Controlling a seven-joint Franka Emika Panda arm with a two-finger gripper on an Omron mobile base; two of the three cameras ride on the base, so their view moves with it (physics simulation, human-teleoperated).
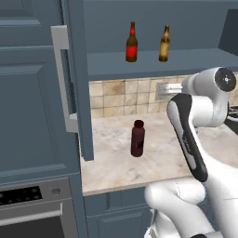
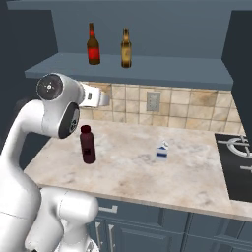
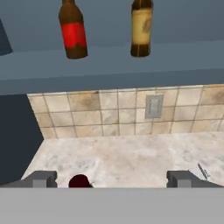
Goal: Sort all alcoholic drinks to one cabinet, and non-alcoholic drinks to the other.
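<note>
Fingertips of the gripper (image 3: 112, 179) sit at the bottom of the hand view, spread wide apart and grasping nothing; the red cap of the maroon bottle (image 3: 79, 181) peeks up between them, nearer the left tip. Whether the tips are level with the bottle or above it cannot be told from this view.

Maroon bottle, the non-alcoholic drink, stands upright on the marble counter (image 2: 197, 172), apart from everything, in front of the tiled backsplash (image 2: 187, 110). Left base view puts it just right of the open cabinet door (image 1: 76, 79).

Red-label beer bottle (image 1: 132, 42) and tan-label beer bottle (image 1: 164, 44) both stand upright on the open cabinet shelf (image 1: 186, 60) above the counter, near each other but not touching.

Progress judgement: alcoholic half looks done, both beers together in one cabinet. Left to do: the maroon bottle is not yet gripped and needs to go into the other cabinet. That second cabinet is not clearly identifiable in these pictures.

Other clutter: small milk carton (image 2: 162, 150) on the counter, well right of the maroon bottle; wall outlet (image 2: 153, 101) on the tiles; stove top (image 2: 238, 162) at far right; oven (image 1: 32, 209) low left. Milk carton may or may not count as a drink to sort.
</note>
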